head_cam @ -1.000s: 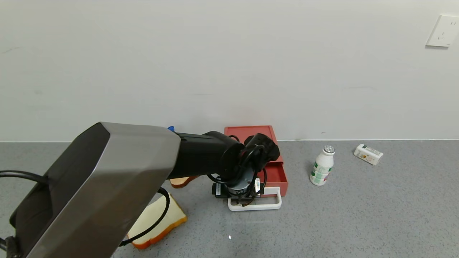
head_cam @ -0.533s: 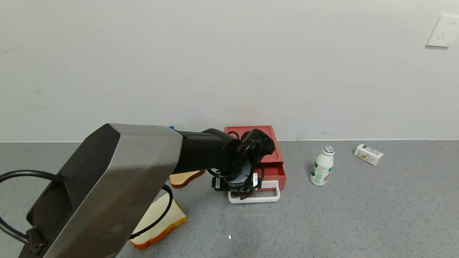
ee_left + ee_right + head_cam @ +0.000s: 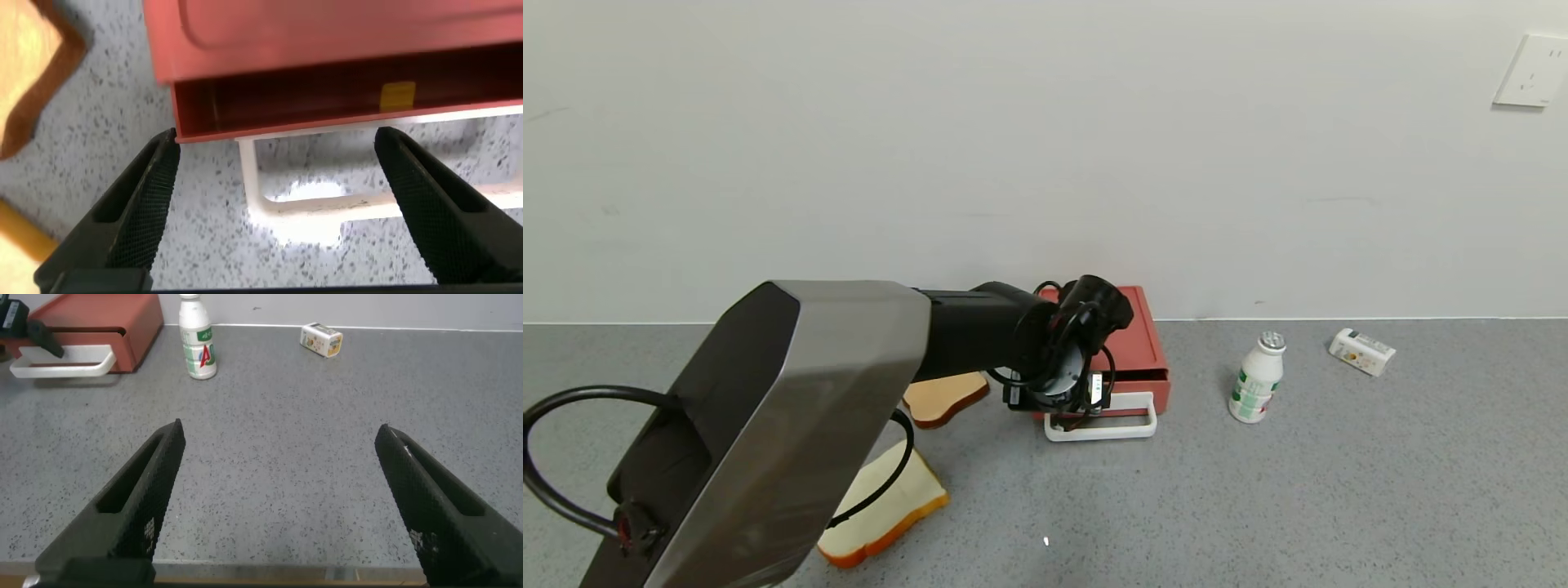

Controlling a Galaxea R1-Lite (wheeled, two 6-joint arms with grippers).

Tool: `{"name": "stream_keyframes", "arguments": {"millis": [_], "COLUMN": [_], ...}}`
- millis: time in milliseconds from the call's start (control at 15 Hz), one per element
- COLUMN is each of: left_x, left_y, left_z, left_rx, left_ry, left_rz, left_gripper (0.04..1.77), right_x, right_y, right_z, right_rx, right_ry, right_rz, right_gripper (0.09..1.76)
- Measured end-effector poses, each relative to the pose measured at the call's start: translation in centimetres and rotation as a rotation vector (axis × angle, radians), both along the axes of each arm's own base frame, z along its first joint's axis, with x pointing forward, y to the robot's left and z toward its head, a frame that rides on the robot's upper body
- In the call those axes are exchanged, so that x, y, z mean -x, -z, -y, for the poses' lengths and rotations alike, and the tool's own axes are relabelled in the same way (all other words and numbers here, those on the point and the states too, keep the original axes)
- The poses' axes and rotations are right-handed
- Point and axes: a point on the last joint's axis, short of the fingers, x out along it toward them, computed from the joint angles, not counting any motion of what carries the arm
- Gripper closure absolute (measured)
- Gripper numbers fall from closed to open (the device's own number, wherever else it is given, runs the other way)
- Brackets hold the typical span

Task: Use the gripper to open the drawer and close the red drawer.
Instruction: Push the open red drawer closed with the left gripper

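A red drawer [image 3: 1131, 347] sits at the centre of the head view, against the wall, its tray almost pushed home and the white loop handle [image 3: 1103, 425] lying in front. The left gripper [image 3: 1078, 408] hangs over that handle with its jaws spread wide, gripping nothing. The right gripper [image 3: 278, 498] is parked over bare counter, jaws also apart.

To close it well, I judge the push should run straight toward the wall, square to the tray front (an off-centre shove could skew it).

Right of centre stands 1 white bottle [image 3: 1256, 377] with green label print, unreadable; farther right lies a small carton [image 3: 1361, 351], also unreadable.
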Motion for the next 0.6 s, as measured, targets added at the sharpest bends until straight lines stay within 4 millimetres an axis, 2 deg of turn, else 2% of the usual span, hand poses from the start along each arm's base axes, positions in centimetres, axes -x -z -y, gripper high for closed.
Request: {"name": "stream_keyframes", "arguments": {"millis": [600], "left_x": [-1.3], "left_y": [0.0], "left_z": [-0.5], "left_rx": [0.007], "left_ry": [0.012], "left_rz": [0.051], "left_gripper": [0.09], "right_x": [0.0], "right_y": [0.0], "right_z": [0.0], "right_rx": [0.000], "right_ry": [0.000], "right_rz": [0.000], "right_gripper": [0.14]}}
